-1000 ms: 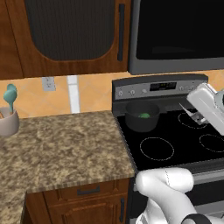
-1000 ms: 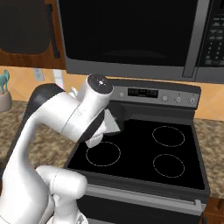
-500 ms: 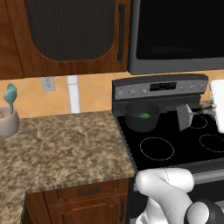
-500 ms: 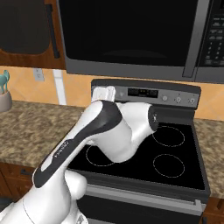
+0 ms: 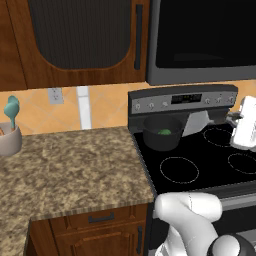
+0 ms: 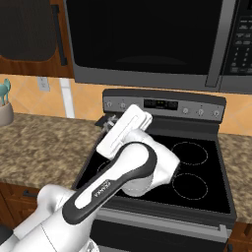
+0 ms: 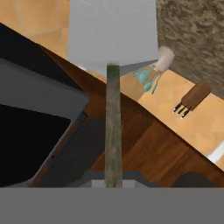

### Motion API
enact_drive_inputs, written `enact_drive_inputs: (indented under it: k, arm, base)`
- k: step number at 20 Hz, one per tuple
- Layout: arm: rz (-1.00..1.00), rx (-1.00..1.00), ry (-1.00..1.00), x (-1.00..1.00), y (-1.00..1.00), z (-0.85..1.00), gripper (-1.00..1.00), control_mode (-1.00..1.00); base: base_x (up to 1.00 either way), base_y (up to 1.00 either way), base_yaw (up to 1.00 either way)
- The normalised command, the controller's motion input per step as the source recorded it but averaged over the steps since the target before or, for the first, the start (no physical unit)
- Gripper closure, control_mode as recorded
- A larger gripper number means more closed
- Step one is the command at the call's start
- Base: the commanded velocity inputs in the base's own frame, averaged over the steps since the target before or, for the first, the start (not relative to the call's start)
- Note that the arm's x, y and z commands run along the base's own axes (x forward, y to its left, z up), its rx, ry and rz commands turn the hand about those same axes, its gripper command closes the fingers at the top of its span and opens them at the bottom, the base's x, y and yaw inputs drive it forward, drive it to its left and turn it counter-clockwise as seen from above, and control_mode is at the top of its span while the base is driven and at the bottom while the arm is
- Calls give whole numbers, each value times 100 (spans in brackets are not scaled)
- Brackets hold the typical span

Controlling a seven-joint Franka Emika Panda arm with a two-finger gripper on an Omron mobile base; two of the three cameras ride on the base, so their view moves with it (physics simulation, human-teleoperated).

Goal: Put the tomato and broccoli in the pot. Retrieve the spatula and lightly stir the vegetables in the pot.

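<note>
The dark pot [image 5: 160,139] stands on the stove's back left burner, and the green broccoli [image 5: 164,132] shows inside it. The tomato is hidden. My gripper [image 5: 229,117] hangs over the back of the stove, right of the pot, shut on the spatula. The spatula's grey blade [image 5: 197,123] points left toward the pot and stops just short of its rim. In the hand view the spatula's handle [image 7: 113,131] runs up from the fingers to the wide grey blade [image 7: 113,33]. In the right base view my gripper [image 6: 107,120] sits behind my own arm, which hides the pot.
A granite counter [image 5: 75,170] lies left of the black stove [image 5: 200,165]. A beige utensil holder [image 5: 10,141] with teal utensils stands at its far left, and it shows again as a utensil holder [image 7: 154,70]. The stove's control panel [image 5: 182,99] and a microwave [image 5: 205,40] rise behind the pot.
My arm has swung and turned its hand. The spatula blade has moved left across the back of the stove, closer to the pot. The pot has stayed put.
</note>
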Motion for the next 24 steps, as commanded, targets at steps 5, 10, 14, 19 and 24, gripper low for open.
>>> enact_drive_inputs:
  k: [5,10,14,19,24]
  arm:
    - [-42,-4,-2,59,2,-6,100,-100]
    - [-9,5,0,72,-16,-24,100,-100]
    - [0,27,0,84,-23,-16,100,-100]
    - [0,16,2,67,-7,-17,100,-100]
    - [-1,0,8,58,0,-40,100,-100]
  base:
    - [0,0,0]
    - [0,0,0]
    - [0,0,0]
    - [0,0,0]
    - [0,0,0]
